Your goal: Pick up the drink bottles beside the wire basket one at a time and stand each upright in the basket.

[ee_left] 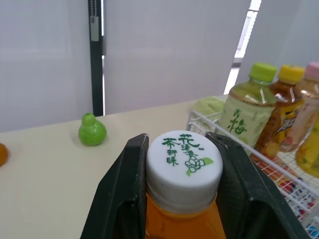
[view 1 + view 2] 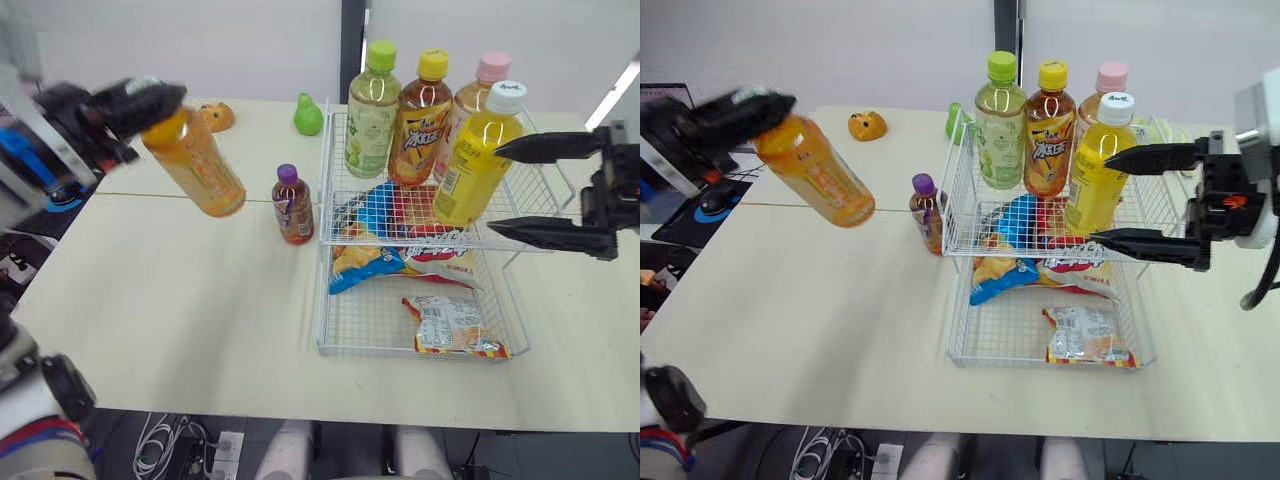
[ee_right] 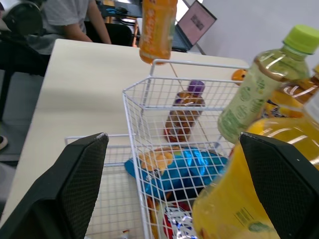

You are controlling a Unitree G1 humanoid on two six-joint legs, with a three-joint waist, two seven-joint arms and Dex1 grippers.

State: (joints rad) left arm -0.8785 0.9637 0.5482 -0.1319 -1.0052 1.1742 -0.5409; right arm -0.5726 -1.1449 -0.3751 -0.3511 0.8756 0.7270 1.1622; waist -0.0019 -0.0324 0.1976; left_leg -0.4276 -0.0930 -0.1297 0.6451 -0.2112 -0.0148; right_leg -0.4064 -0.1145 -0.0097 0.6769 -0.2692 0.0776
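Four bottles stand upright in the upper tier of the wire basket, while the left pincer grips the orange bottle by its cap, tilted in the air above the left part of the counter. To do this well, carry it over the rim, straighten it, and lower it clear of the green bottle. The right pincer stands wide at the yellow bottle; a small bottle waits by the basket's left wall.
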